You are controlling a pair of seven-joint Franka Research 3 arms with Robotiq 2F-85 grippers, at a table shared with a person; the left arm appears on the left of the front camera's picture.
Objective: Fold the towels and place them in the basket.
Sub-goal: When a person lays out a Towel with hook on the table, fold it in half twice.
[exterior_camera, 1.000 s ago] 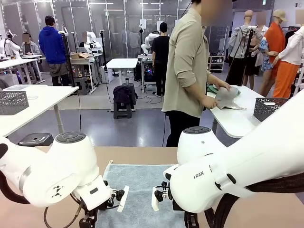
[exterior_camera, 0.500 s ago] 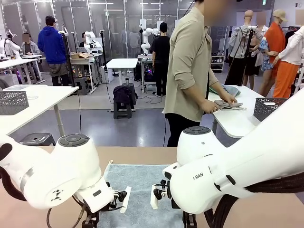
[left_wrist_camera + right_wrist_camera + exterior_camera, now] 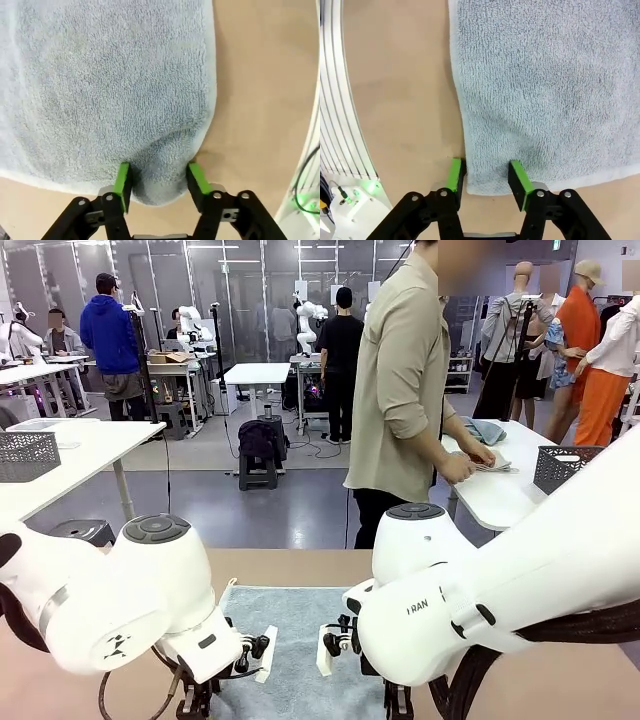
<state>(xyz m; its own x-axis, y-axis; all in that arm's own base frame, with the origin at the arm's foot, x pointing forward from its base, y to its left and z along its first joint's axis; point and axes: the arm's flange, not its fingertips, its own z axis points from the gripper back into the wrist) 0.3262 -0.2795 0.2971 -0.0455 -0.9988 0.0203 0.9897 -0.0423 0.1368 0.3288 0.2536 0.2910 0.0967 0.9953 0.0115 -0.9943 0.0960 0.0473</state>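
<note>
Towel (image 3: 292,625), light blue-grey looped terry with a paler hemmed border, spread flat at the near edge of the worktop (image 3: 265,100). Soft, light and limp, it should sag and drape when lifted, so the two near corners suit best. Left gripper (image 3: 160,181) clamped on one puckered corner. The right gripper (image 3: 485,177) straddles the other, but whether it pinches the cloth cannot be told.

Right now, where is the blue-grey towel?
In the front view the towel lies spread on the tan table, low centre; the left tool and right tool each straddle one of its near corners.
</note>
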